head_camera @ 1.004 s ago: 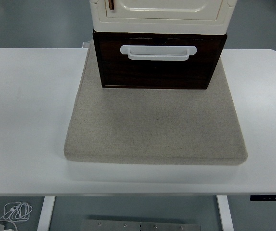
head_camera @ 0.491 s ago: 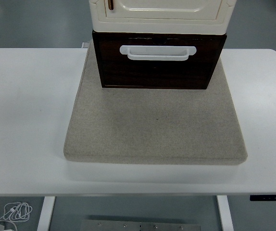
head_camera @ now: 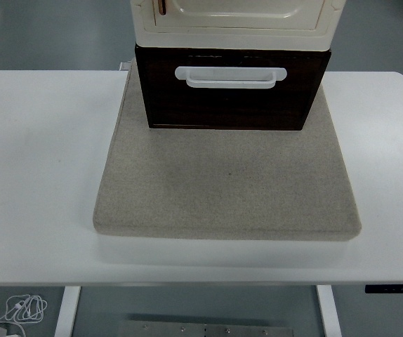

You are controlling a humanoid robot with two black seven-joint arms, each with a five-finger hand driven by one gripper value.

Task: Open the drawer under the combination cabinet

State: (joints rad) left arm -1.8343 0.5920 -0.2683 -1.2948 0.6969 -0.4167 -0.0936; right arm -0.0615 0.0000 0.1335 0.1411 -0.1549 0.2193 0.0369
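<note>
Neither robot hand is in the shot, so their grip can't be judged. Nearest, coiled white cable [head_camera: 24,307] on the floor, then white table [head_camera: 40,175], bare beige mat [head_camera: 226,189]. Far end: dark drawer [head_camera: 229,105] closed, white handle [head_camera: 231,76], under the cream cabinet [head_camera: 236,24].

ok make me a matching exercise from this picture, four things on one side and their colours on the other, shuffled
Things:
1. drawer
2. drawer handle
3. mat
4. upper cabinet

Colours:
A. cream
B. beige grey
C. dark brown
D. white

Pairs: 1-C, 2-D, 3-B, 4-A
</note>
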